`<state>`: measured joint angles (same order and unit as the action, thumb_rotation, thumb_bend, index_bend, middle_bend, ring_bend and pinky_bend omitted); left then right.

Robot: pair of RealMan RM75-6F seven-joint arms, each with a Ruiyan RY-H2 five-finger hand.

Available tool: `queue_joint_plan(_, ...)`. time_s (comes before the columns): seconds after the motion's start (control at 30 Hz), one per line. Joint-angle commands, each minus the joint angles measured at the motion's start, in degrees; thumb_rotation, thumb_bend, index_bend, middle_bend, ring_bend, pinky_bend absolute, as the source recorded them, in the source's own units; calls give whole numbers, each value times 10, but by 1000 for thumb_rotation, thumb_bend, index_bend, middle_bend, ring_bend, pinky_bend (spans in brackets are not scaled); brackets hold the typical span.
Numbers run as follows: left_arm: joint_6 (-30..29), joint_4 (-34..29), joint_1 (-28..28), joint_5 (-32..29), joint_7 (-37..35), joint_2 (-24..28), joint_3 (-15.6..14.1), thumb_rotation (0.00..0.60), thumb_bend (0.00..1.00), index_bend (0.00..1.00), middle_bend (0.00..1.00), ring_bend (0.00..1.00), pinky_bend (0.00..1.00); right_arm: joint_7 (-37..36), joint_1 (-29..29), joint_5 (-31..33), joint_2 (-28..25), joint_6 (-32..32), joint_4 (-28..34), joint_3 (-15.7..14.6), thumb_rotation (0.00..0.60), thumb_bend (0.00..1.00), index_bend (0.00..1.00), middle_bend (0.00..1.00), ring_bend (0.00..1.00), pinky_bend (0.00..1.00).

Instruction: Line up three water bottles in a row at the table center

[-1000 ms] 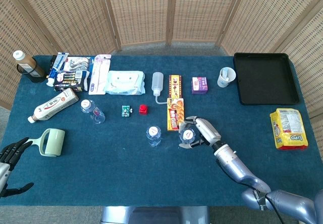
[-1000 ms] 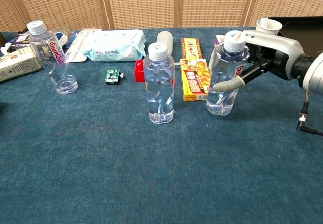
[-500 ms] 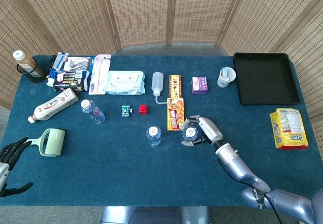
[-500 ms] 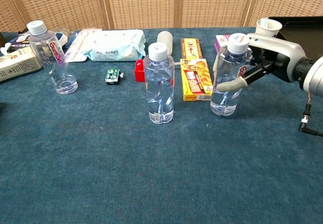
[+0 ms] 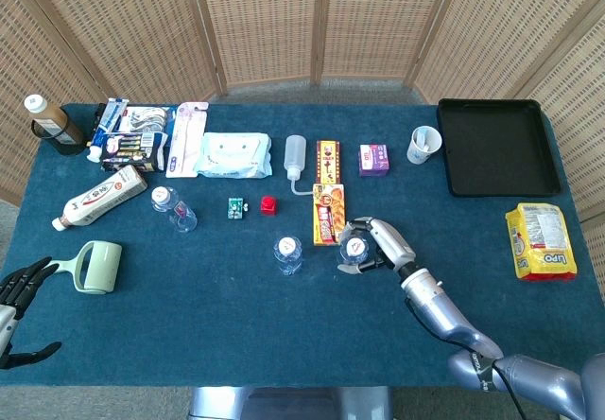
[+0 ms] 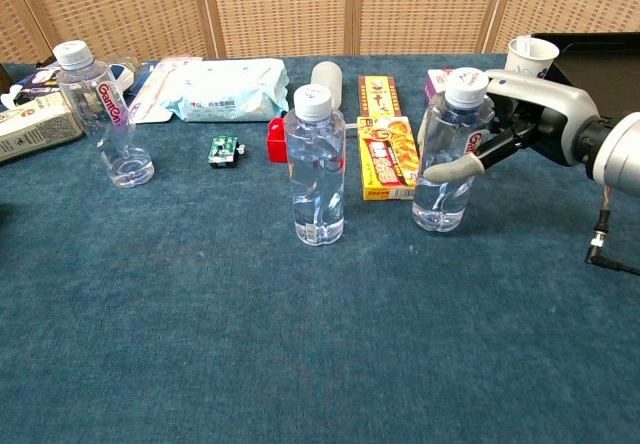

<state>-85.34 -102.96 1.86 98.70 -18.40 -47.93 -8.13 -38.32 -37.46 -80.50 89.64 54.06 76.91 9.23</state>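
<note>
Three clear water bottles with white caps stand upright on the blue table. The left bottle [image 5: 174, 209] [image 6: 102, 116] stands apart, toward the table's left. At the table's middle stands the centre bottle [image 5: 287, 254] [image 6: 315, 167]. Just right of it is the right bottle [image 5: 354, 251] [image 6: 450, 154], which my right hand [image 5: 386, 245] [image 6: 528, 116] grips from the right side, thumb across its front. At the bottom left corner of the head view, my left hand [image 5: 19, 302] stays off the table, fingers spread, holding nothing.
Orange snack boxes [image 5: 327, 197] [image 6: 385, 149] lie just behind the two central bottles. A red block [image 5: 268, 205] and a small green item [image 5: 234, 209] sit behind the centre bottle. A green lint roller [image 5: 97, 267] lies at front left, a black tray [image 5: 495, 146] at back right, and a yellow bag [image 5: 540, 240] at right.
My right hand, holding the right bottle, has shifted it slightly right and then back left; it now stands close to where it began. The other two bottles and my left hand have not moved.
</note>
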Motion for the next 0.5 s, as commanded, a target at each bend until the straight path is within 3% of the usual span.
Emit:
queue_joint_plan(0.03, 0, 0, 0, 0, -1, 0, 0, 600, 16, 0, 0, 0, 0, 1, -4, 7, -1, -10, 4, 3, 600, 285, 536, 674, 435, 194)
queue_joint_plan(0.3, -4, 2, -1, 3, -4, 1, -1, 600, 16, 0, 0, 0, 0, -12, -9, 4, -10, -20, 17, 4, 600, 235, 255, 505, 406, 192)
queue_joint_plan(0.5, -7, 3, -2, 3, -6, 1, -1, 600, 17, 0, 0, 0, 0, -25, -8, -14, -14, -10, 18, 0, 600, 217, 197, 435, 368, 192)
